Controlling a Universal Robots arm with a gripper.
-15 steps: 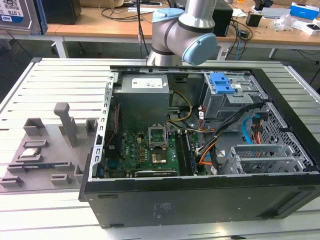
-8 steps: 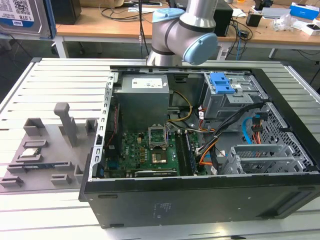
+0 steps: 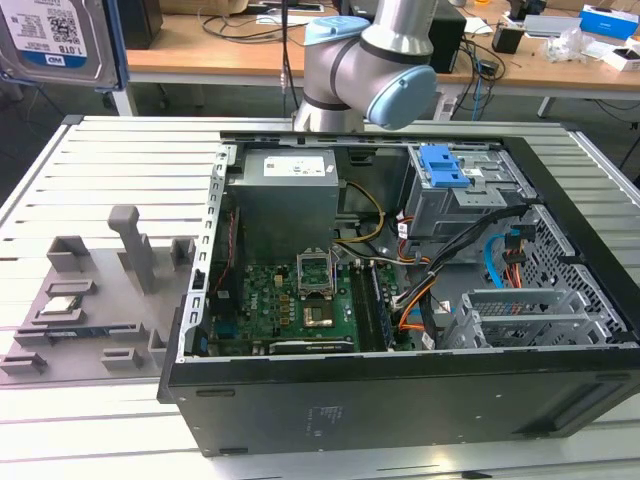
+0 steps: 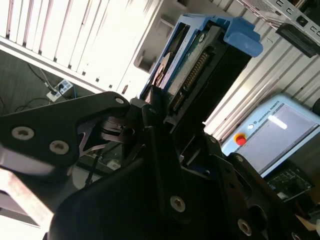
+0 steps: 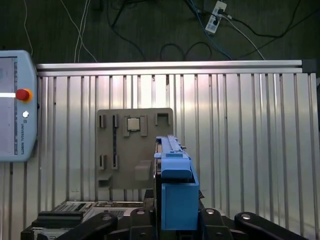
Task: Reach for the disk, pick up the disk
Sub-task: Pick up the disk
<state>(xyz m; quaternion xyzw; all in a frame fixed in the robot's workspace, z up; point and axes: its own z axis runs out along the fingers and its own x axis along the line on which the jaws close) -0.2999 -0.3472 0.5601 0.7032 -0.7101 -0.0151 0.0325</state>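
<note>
The disk (image 3: 55, 38), a silver hard drive with a white-and-blue label and a blue frame, hangs high in the air at the exterior view's far left, well above the slatted table. In both wrist views my gripper (image 4: 167, 107) (image 5: 175, 222) is shut on it. Its black fingers (image 4: 155, 130) clamp the two flat faces of the disk (image 4: 200, 60). The first wrist view looks along the disk (image 5: 175, 185) edge-on, blue frame end toward the camera, high over the table.
An open computer case (image 3: 200, 400) lies on the aluminium table (image 3: 90, 430), with a blue latch (image 3: 445, 165) on its drive bay. A grey fixture plate (image 3: 140, 262) (image 5: 112, 172) holds a small silvery chip (image 3: 62, 307) (image 5: 133, 124). A teach pendant (image 5: 15, 120) lies beside the table.
</note>
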